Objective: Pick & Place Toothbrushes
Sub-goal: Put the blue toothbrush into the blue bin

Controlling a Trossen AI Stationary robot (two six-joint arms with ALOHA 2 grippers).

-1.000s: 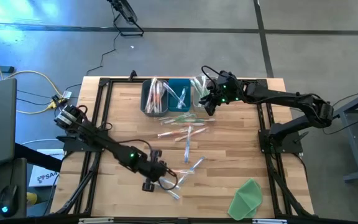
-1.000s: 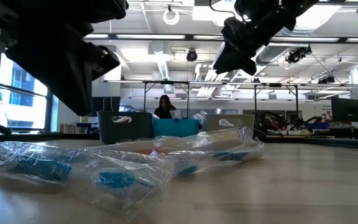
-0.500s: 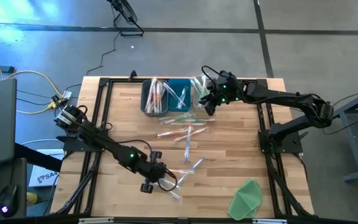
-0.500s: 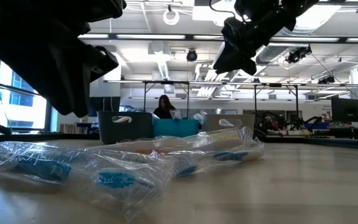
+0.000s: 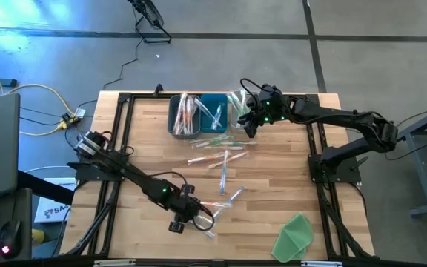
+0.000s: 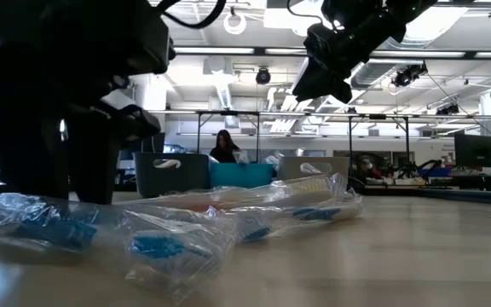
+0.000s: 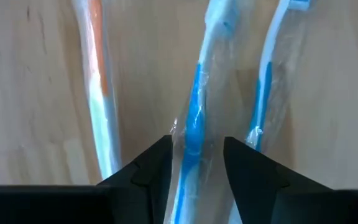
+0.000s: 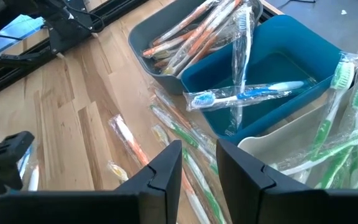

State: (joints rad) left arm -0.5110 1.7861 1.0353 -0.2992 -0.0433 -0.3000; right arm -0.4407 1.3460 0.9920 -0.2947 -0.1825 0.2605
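Straddling a wrapped blue toothbrush (image 7: 193,134), left gripper (image 7: 196,163) jaws parted, handle lengthwise between them, ungripped.

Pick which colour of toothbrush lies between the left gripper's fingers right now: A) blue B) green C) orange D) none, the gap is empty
A: the left wrist view shows a wrapped blue toothbrush running between the open fingers of the left gripper, with an orange toothbrush off to one side, outside them.
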